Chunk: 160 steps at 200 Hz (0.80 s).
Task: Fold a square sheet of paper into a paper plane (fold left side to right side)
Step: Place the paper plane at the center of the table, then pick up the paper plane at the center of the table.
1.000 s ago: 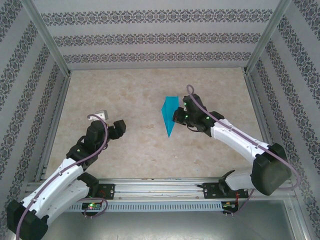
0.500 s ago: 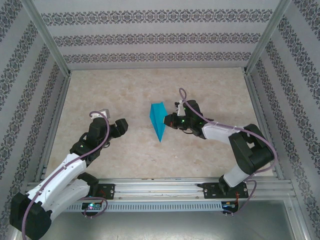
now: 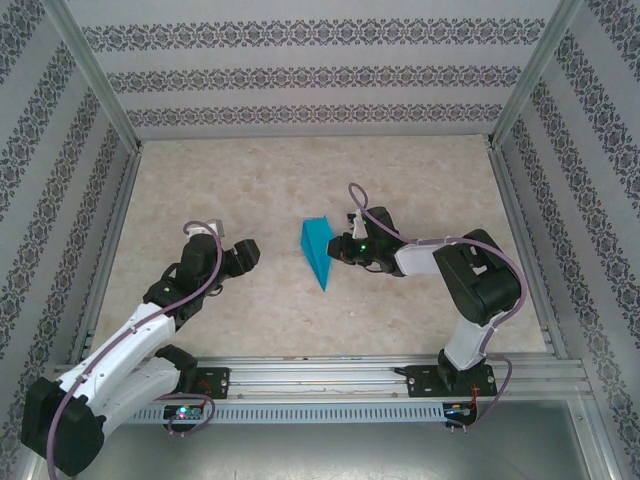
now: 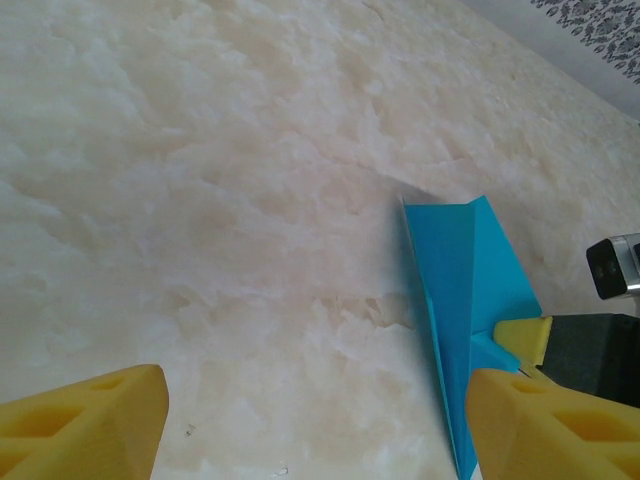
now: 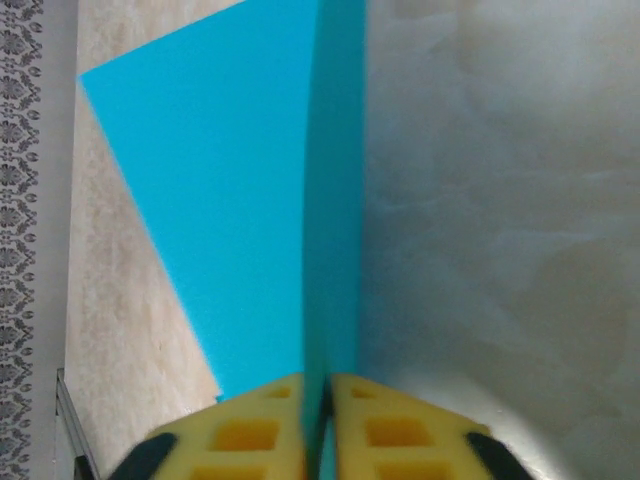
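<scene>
Paper plane: the paper plane (image 3: 318, 250) is a narrow turquoise dart at the centre of the top view, with its sharp tip toward the bottom of the frame and its wide end toward the top.
Plane's lie: in the right wrist view a broad, light blue panel spreads to the upper left. A darker strip runs straight up the middle of the frame from between the pads.
Right gripper: the right gripper (image 3: 337, 247) sits just right of the plane in the top view, against its right edge. Its yellow fingers (image 5: 262, 425) are drawn nearly together on the paper's edge, leaving only a sliver of gap, and the blue sheet fills it.
Left gripper: the left gripper (image 4: 310, 440) has its jaws spread wide and holds nothing. One yellow finger is at the lower left corner of its wrist view and the other at the lower right, with bare table between them.
Left gripper's place: left of centre in the top view, well apart from the plane and pointing toward it.
Seen from the left wrist: the plane lies right of centre in the frame, with the right gripper's yellow tip touching its lower right edge.
Table: the table (image 3: 250, 190) is a mottled beige surface like marble.
Surround: the patterned walls (image 3: 300, 75) close in the far side and both flanks.
</scene>
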{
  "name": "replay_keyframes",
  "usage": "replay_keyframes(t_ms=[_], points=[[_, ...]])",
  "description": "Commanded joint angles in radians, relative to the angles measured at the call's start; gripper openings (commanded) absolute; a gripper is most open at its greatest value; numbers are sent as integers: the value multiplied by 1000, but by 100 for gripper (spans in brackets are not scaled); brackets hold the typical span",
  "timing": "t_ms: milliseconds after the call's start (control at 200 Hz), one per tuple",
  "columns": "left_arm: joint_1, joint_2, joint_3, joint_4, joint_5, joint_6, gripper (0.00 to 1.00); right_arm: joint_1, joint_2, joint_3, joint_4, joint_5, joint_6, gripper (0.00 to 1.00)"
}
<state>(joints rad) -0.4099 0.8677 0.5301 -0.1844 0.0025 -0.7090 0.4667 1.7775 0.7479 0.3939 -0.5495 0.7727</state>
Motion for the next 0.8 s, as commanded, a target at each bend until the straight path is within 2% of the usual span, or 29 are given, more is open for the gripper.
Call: replay_keyframes(t_ms=[0, 260, 335, 460, 595, 679, 794], points=[[17, 5, 10, 43, 20, -5, 78, -8, 4, -19, 21, 10, -21, 23], [19, 10, 10, 48, 28, 9, 78, -14, -92, -11, -144, 84, -68, 44], [19, 8, 13, 46, 28, 15, 78, -13, -152, 5, -243, 125, -95, 48], [25, 4, 10, 42, 28, 20, 80, -1, -233, 83, -508, 220, -166, 56], [35, -3, 8, 46, 30, 28, 80, 14, -268, 163, -708, 235, -210, 57], [44, -2, 8, 50, 34, 32, 81, 29, -246, 211, -779, 205, -206, 57], [56, -2, 7, 54, 37, 36, 82, 77, -185, 287, -852, 226, -210, 57]])
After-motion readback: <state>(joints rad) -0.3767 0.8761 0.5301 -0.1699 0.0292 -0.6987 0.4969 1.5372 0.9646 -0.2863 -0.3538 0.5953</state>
